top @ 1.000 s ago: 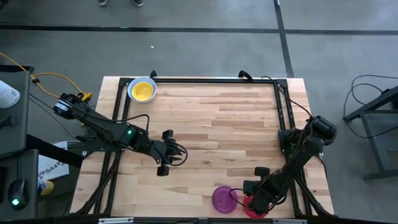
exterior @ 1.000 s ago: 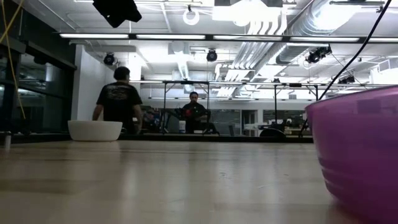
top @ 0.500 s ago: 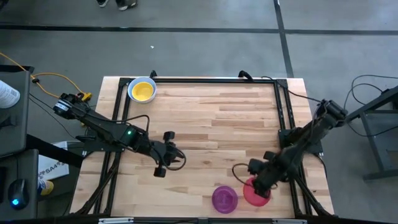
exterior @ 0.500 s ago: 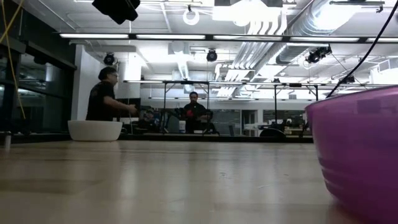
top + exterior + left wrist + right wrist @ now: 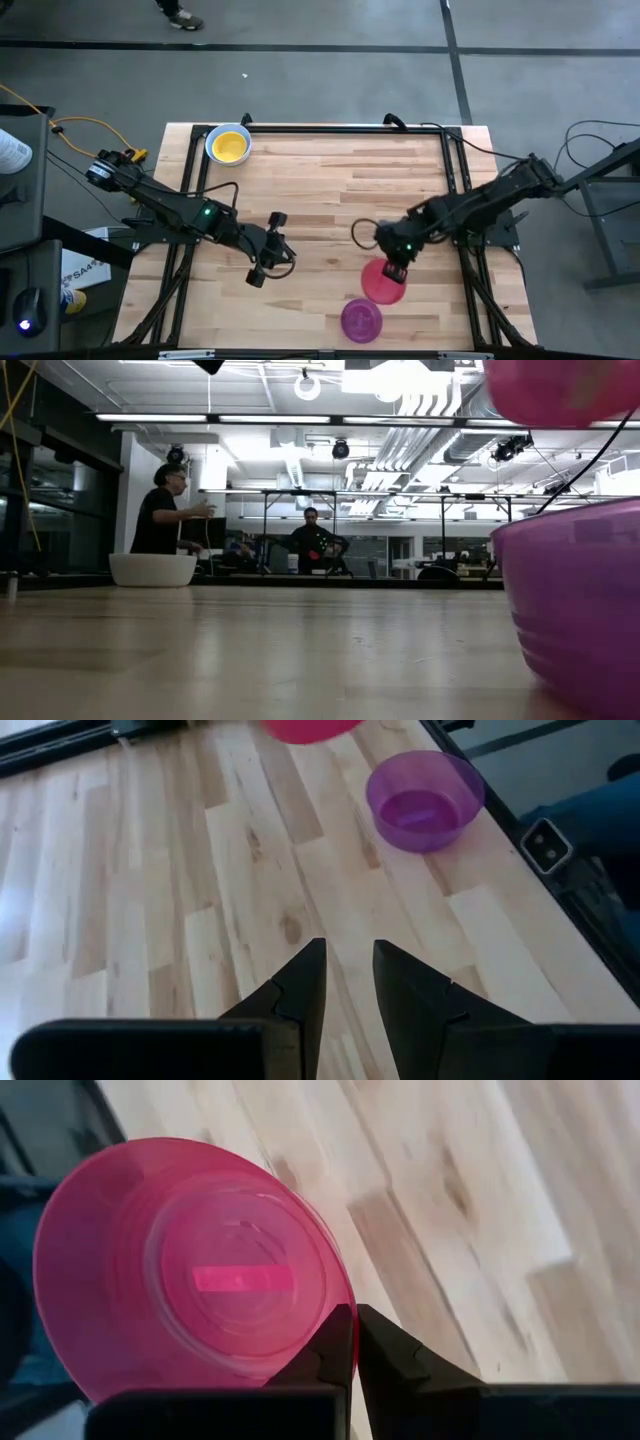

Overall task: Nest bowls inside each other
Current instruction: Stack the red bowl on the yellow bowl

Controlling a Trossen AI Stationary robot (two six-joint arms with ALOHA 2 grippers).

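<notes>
A red bowl (image 5: pixel 384 283) hangs above the table's near right part, with my right gripper (image 5: pixel 397 270) shut on its rim; the low view shows it high up (image 5: pixel 560 390). The purple bowl (image 5: pixel 360 320) stands on its base near the front edge, just beside and below the red one. It also shows in the left wrist view (image 5: pixel 425 798). At the far left corner a yellow bowl (image 5: pixel 229 147) sits inside a white bowl (image 5: pixel 152 569). My left gripper (image 5: pixel 268 262) hovers over the table's left middle, open, with nothing between its fingers (image 5: pixel 348 970). My right gripper pinches the red bowl's rim (image 5: pixel 338 1308) between its two fingertips, at the edge nearest the wrist. The fingers slant down from the table's right side. The bowl hangs beyond the fingertips, lifted clear of the table and of the purple bowl.
Bare wooden tabletop (image 5: pixel 340 190) lies between the two arms and toward the far edge. A black frame (image 5: pixel 340 127) runs along the table's far and side edges. People stand in the room behind the table (image 5: pixel 165 510).
My right gripper has swung from the near right corner toward the table's middle and far edge and has risen, staying shut. The red bowl has come up off the table beside the purple bowl and now hangs clear. My left gripper has rolled a little in place.
</notes>
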